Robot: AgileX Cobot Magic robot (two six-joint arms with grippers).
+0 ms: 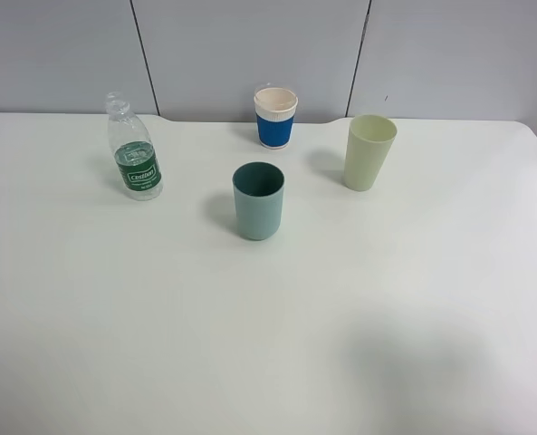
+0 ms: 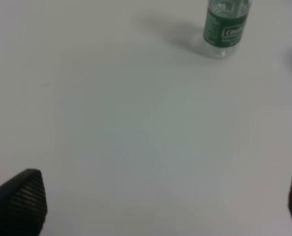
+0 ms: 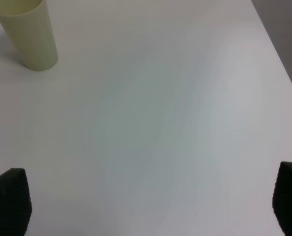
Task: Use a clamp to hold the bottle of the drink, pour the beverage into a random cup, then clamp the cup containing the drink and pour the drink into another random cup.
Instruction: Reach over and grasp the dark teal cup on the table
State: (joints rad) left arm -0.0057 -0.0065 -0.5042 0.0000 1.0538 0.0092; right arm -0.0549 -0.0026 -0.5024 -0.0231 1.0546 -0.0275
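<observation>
Left claw (image 2: 160, 201) and right claw (image 3: 148, 201) both gape wide, empty. Bottle (image 1: 134, 149) stands upper left on the bench (image 1: 268, 344), teal cup (image 1: 258, 201) center, blue-banded paper cup (image 1: 275, 117) above it, pale green cup (image 1: 369, 152) right, all apart.

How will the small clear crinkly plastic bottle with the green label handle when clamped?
Probably squashy: the small clear plastic bottle has thin, ribbed walls, so squeezing may dent it. Standing upright, tall and narrow, it could tip if nudged sideways. Its glossy green label may slip.
</observation>
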